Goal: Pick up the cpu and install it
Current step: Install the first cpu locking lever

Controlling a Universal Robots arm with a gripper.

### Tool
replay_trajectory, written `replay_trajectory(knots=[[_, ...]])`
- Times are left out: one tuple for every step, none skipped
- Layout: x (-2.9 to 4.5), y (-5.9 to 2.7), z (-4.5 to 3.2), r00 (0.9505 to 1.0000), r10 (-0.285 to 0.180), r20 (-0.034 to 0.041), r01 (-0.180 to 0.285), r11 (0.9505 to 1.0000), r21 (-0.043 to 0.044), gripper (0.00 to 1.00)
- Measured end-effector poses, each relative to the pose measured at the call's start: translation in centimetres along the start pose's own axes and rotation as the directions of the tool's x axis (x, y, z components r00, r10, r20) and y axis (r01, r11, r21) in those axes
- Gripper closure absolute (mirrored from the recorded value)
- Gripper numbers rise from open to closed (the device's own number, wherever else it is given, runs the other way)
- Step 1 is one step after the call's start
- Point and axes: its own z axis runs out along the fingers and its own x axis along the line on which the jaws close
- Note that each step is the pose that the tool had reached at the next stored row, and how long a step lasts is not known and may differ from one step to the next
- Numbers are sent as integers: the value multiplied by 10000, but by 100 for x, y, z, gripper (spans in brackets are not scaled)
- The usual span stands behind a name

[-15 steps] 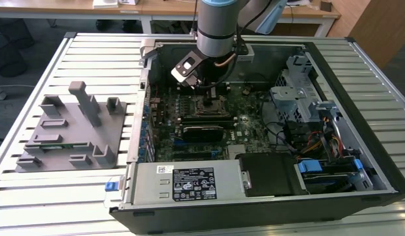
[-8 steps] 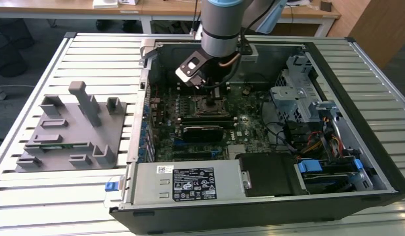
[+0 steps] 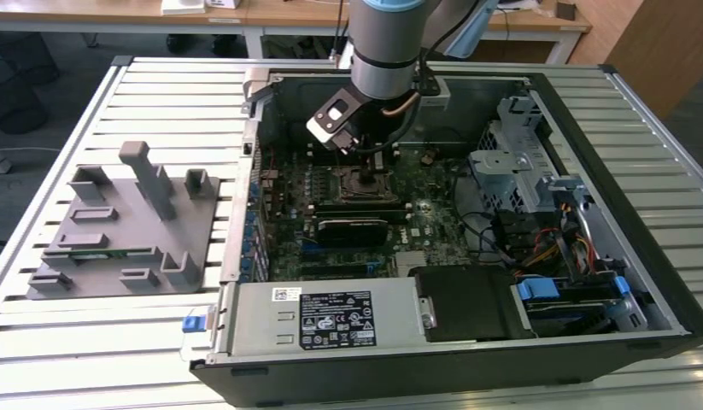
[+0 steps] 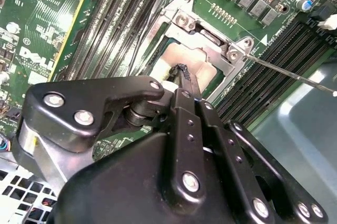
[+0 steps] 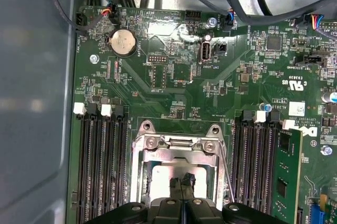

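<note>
My two black fingers [image 4: 187, 84] are pinched together, with nothing visibly between them. The small square silver-grey cpu [image 4: 200, 63] lies flat directly beneath their tips, inside the silver metal socket frame [image 4: 231, 55] on the green motherboard [image 3: 431, 184], just above the exterior view's centre. I cannot tell whether the tips touch it.

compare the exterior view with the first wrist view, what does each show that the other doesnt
Exterior view: the whole computer case, the arm reaching in, and a grey fixture tray on the slatted table at the exterior view's left. First wrist view: the coin battery and memory slots up close. Shared: the pincer over the socket frame, a pale plate, probably the cpu, inside it.
</note>
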Motion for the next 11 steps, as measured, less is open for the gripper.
replay_trajectory(knots=[[0,0,0,10000,0,0,0,10000,0,89],[0,1,0,10000,0,0,0,10000,-1,89],[0,1,0,10000,0,0,0,10000,-1,89],[0,1,-1,10000,1,0,-1,10000,0,89],[0,1,-5,10000,0,3,0,10000,2,89],[0,1,-11,10000,0,2,0,10000,1,89],[0,1,-18,10000,0,0,0,10000,0,89],[0,1,-34,10000,0,0,0,10000,0,89],[0,1,-45,10000,0,0,0,10000,0,89],[0,0,-57,10000,0,-1,0,10000,-1,89],[1,0,-70,10000,0,-1,0,10000,-1,89]])
